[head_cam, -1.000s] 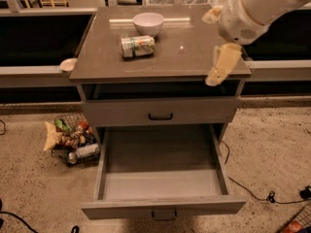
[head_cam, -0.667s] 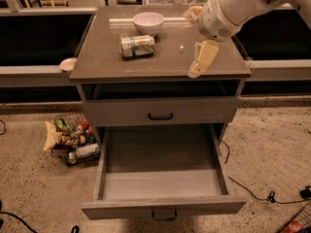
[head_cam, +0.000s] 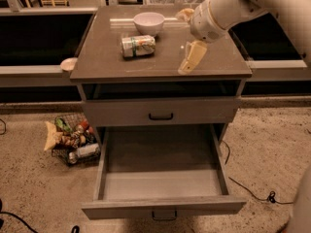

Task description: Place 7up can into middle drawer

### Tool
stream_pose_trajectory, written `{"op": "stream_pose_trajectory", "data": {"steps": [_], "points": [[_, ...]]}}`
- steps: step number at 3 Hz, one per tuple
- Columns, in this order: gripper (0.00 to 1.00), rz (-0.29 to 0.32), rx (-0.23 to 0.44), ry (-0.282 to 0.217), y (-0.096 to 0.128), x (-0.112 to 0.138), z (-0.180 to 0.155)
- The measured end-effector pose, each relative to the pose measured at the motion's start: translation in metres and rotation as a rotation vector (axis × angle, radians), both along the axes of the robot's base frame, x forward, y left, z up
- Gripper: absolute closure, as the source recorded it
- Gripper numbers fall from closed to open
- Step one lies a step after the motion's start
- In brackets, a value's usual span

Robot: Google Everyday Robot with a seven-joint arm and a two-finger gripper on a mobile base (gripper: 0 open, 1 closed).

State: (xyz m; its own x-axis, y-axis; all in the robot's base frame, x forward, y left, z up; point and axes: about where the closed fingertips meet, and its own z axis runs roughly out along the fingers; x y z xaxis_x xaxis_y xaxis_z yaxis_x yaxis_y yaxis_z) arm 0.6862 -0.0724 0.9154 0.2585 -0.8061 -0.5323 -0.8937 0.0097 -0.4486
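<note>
Basket [head_cam: 73, 142]: sitting on the floor left of the cabinet, holding mixed packets and a bottle. Playing no part in the job.

Top [head_cam: 104, 59]: carrying the can, the bowl and nothing else in view.

Can [head_cam: 138, 46]: lying on its side at the middle-left of the top, long axis running left to right, just in front of the bowl and apart from it. Judged light and thin-walled, so denting under a hard squeeze. The smooth metal is probably slipping easily, and the round body is likely rolling if nudged. Best hold: across the middle of the barrel, fingers closing from front and back.

Bowl [head_cam: 149, 22]: standing upright behind the can, to be left alone.

Upper front [head_cam: 160, 111]: staying shut, below a dark gap under the top.

Drawer [head_cam: 163, 183]: standing pulled fully out below the upper front, its floor bare and waiting for the can.

Gripper [head_cam: 183, 42]: hanging over the right-centre of the top, right of the can and not touching it. Fingers [head_cam: 193, 57] are spreading wide and gripping nothing.

Cable [head_cam: 252, 193]: trailing on the floor at the right.
</note>
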Motion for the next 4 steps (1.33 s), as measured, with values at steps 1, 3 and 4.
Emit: {"op": "stream_pose_trajectory", "data": {"steps": [1, 3, 4], "points": [[0.0, -0.015, 0.102, -0.012, 0.017, 0.034, -0.013], [0.0, -0.105, 0.378, -0.003, 0.047, 0.092, -0.025], [0.0, -0.107, 0.383, -0.002, 0.047, 0.094, -0.026]]}}
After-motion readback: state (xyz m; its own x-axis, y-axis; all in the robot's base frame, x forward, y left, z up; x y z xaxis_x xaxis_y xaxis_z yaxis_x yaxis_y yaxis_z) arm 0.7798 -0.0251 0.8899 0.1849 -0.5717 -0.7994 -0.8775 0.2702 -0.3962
